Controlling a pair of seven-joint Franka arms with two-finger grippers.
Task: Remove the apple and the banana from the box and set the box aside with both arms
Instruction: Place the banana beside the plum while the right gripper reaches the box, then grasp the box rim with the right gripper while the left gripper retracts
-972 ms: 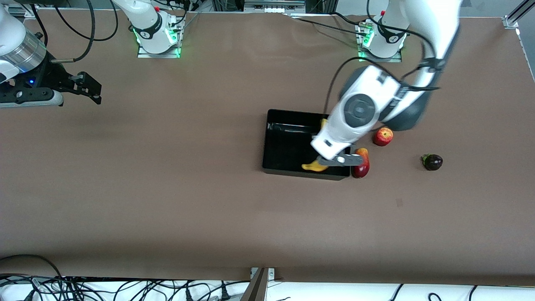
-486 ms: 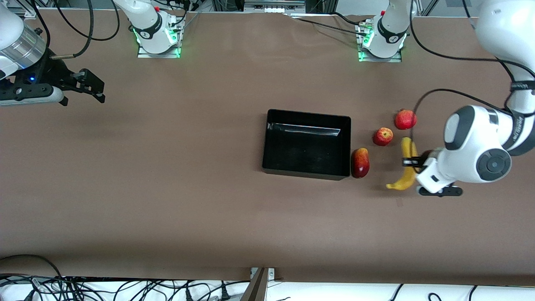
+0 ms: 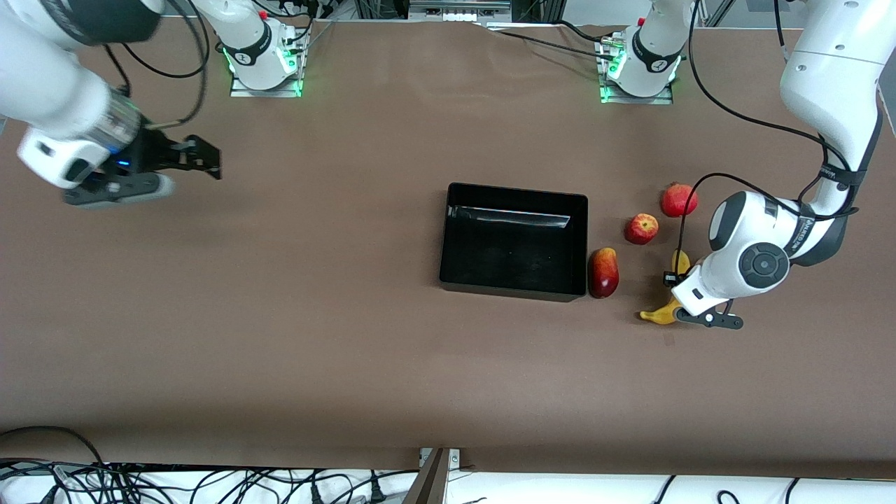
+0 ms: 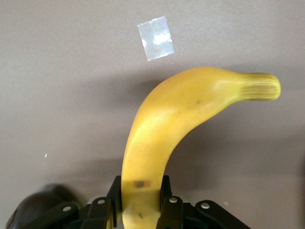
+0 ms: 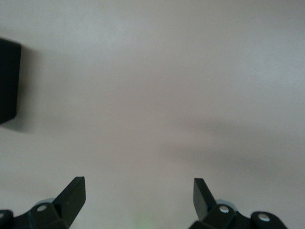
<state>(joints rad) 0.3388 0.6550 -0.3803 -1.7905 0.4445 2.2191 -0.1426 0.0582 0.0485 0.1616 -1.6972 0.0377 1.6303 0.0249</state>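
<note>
My left gripper (image 3: 674,287) is shut on the yellow banana (image 3: 658,315) and holds it low over the table, toward the left arm's end from the box. The left wrist view shows the fingers (image 4: 114,191) clamped on the banana (image 4: 167,124). The black box (image 3: 448,238) sits mid-table with nothing in it. The red apple with yellow patches (image 3: 642,228) lies on the table between the box and the banana. My right gripper (image 3: 203,159) is open and empty over bare table toward the right arm's end (image 5: 138,188).
A red and yellow mango-like fruit (image 3: 603,273) lies against the box's wall. A round red fruit (image 3: 678,199) lies beside the apple. A tape patch (image 3: 669,339) marks the table near the banana (image 4: 156,31). A dark object (image 4: 33,210) shows beside the left gripper.
My left gripper carried the banana from over the box out to the table past the apple, then lowered a good way. My right gripper moved toward the table's middle.
</note>
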